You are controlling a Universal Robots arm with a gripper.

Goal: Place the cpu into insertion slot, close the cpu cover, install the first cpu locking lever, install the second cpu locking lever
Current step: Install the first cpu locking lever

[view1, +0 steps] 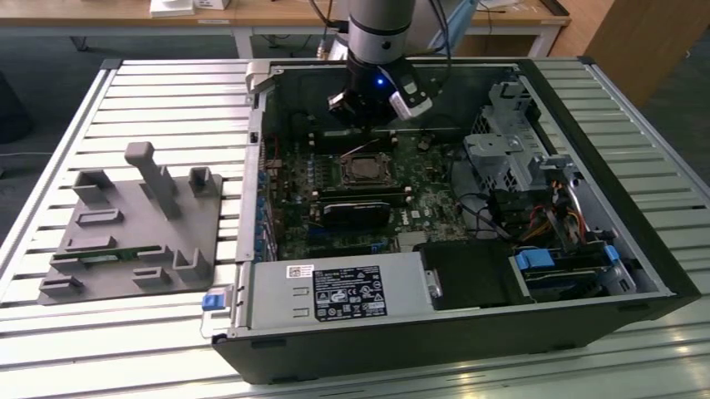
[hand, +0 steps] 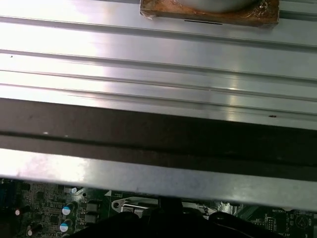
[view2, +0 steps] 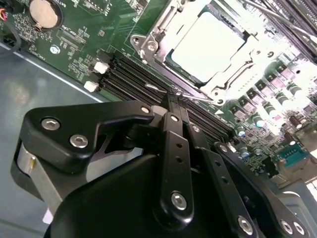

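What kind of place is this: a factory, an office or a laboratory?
Probably a robotics laboratory or workshop bench. An open computer case lies on a slatted metal table, a robot arm reaches into it, and wooden desks stand behind.

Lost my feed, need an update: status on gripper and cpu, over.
Gripper shut, tips at a cpu locking lever. Cpu seated, cover down over it. Nothing in the way.
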